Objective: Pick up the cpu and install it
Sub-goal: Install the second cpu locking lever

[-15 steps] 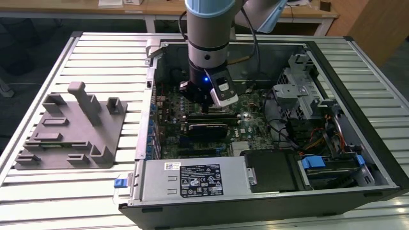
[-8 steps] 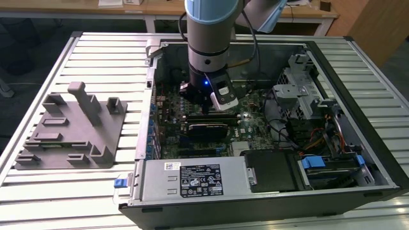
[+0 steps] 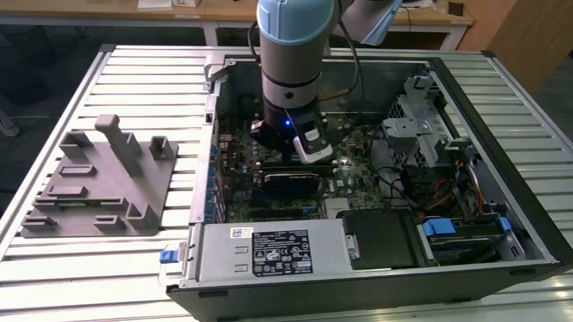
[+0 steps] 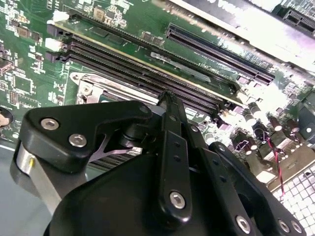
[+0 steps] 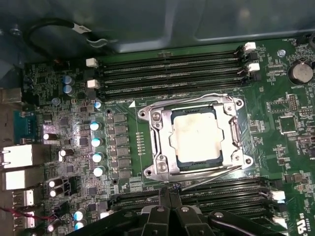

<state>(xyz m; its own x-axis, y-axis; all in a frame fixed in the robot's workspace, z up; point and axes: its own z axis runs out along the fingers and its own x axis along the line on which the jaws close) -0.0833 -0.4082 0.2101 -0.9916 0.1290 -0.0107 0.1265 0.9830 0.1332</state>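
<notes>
Case: open black computer tower lying on the slatted metal table.
Fixture: grey moulded block beside the case, on the exterior view's left.
Gripper: black claw inside the case, fingers together, holding nothing, just beside the socket.
Cpu: flat square silver chip seated in the metal socket frame, between the memory slots.

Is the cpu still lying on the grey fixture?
No, in the first wrist view the cpu sits in the socket frame on the motherboard.
</notes>
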